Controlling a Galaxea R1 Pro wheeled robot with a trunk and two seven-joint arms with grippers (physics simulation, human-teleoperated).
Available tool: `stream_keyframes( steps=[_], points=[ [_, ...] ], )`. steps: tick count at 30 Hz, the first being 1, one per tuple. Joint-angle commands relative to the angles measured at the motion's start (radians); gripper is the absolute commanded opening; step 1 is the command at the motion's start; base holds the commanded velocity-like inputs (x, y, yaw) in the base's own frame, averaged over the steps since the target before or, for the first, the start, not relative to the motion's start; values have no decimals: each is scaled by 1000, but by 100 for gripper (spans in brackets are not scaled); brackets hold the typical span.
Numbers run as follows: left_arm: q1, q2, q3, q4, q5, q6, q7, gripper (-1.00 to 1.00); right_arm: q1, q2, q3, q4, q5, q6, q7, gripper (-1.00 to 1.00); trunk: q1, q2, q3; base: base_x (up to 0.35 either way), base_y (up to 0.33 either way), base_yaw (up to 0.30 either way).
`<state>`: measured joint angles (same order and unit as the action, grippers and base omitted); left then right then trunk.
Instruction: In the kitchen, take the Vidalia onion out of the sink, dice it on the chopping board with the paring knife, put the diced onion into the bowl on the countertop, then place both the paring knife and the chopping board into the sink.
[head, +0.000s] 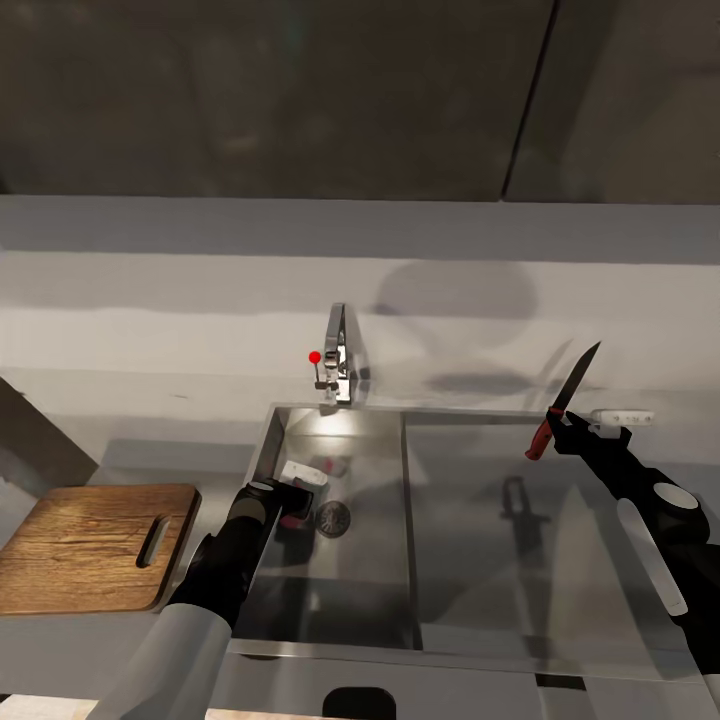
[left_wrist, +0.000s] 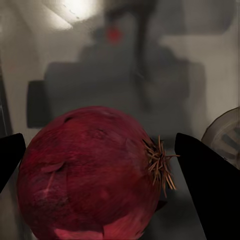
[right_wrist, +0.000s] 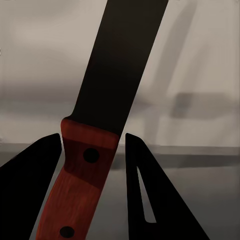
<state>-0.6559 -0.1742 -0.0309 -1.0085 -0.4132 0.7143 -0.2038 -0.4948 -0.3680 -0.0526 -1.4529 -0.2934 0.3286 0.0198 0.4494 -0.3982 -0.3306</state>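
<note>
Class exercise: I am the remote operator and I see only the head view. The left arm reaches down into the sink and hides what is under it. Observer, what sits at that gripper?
Observer: In the left wrist view, a dark red onion sits between the left gripper's fingers, its dry root tuft toward one finger.
Operator: Are the fingers closed on it?
Observer: I cannot tell; one finger looks to meet the root end, the other shows at the picture's edge.
Operator: And the right gripper?
Observer: The right wrist view shows it shut on the paring knife, gripping the red handle with two dark rivets, blade pointing away.
</note>
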Motion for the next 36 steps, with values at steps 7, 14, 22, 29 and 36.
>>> stream_keyframes(
  steps=[7,14,22,29,36],
  points=[
    [-1,0,0,-4,-12,3,-9,-100,-1,0,-1,-1,-6,6,2,-100,1,-2,9,0,0,0],
    [-1,0,0,-6,-11,2,-9,-100,-1,0,-1,-1,-6,6,2,-100,1,-2,21,0,0,0],
    [-1,0,-4,-14,-10,-1,-12,-100,-1,0,-1,-1,-6,6,2,-100,1,-2,34,0,0,0],
    [-1,0,-48,-64,-9,-2,-14,-100,-1,0,-1,-1,-6,6,2,-100,1,-2,45,0,0,0],
    [-1,0,-69,-173,20,-1,-65,-100,-1,0,-1,-1,-6,6,2,-100,1,-2,57,0,0,0]
  ],
)
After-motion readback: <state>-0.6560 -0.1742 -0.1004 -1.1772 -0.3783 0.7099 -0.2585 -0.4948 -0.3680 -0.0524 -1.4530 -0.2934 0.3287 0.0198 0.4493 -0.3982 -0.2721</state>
